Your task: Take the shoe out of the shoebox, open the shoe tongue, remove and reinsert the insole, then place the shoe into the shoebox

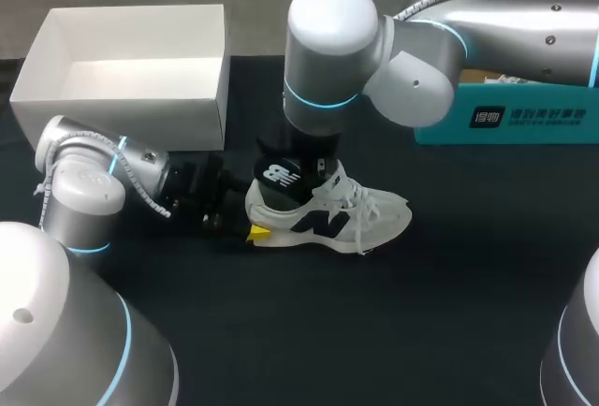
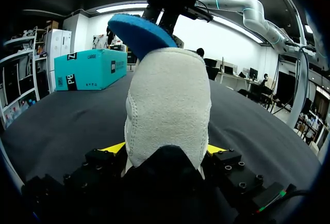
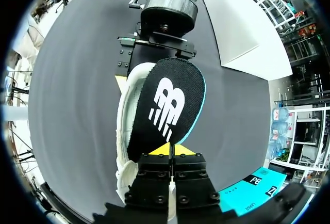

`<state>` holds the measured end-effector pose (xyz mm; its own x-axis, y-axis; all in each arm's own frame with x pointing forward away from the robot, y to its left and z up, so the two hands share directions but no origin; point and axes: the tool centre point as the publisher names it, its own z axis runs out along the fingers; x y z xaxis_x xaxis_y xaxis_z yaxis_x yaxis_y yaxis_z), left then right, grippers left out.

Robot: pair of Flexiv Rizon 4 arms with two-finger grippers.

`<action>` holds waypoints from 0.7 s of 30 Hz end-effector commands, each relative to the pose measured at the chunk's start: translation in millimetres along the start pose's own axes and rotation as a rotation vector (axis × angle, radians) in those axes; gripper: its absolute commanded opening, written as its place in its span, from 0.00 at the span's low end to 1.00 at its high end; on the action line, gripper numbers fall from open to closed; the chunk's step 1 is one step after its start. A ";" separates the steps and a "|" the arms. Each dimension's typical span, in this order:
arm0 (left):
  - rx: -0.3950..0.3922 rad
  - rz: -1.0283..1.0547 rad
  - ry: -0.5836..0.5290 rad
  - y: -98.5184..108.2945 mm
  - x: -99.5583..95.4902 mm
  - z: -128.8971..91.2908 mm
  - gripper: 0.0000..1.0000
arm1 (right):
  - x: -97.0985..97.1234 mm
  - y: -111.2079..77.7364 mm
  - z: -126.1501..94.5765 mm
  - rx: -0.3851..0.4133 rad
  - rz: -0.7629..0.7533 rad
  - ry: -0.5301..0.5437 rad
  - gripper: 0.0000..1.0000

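1. Currently the shoe (image 1: 329,219) is out of the shoebox (image 1: 122,107) and stands sole-down on the dark surface (image 1: 421,312), just beside the box's near corner. The box is open and holds nothing.
2. Left gripper (image 2: 165,149): its yellow tips press the heel from both sides, so it is clamped on the shoe and steadies it low at the back.
3. Right gripper (image 3: 170,150): it comes down from above the shoe opening, and its tips are closed together on the edge of the insole (image 3: 165,105).
4. The insole's heel end is raised out of the shoe and tilted up, while its front part is inside the shoe.
5. Progress, as a judgement: the shoe is unboxed and the insole step is in hand. The pictures do not show whether the insole is on its way out or in.
6. Not yet done: seating the insole flat and returning the shoe to the box.
7. Orientation: the shoe's long axis runs across the head view, heel toward the left arm, toe toward the robot's right.
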<state>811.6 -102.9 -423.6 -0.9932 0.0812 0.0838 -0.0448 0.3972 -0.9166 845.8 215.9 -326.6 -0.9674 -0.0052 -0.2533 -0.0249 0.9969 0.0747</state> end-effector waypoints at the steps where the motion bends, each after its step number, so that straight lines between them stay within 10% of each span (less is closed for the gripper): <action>1: -0.001 -0.001 0.000 -0.2 0.1 0.4 0.00 | 2.0 -0.2 1.7 -0.041 -0.014 -0.003 0.00; 11: -0.001 -0.001 0.000 -0.2 0.1 0.4 0.00 | 2.6 0.2 7.1 -0.084 -0.018 0.039 0.40; 21: -0.001 -0.001 0.000 -0.2 0.1 0.4 0.00 | -6.9 4.4 10.9 -0.188 -0.062 0.115 0.44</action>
<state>811.6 -103.1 -423.6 -0.9932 0.0815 0.0836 -0.0445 0.3971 -0.9167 850.0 224.9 -331.6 -0.9822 -0.0790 -0.1707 -0.1151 0.9702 0.2132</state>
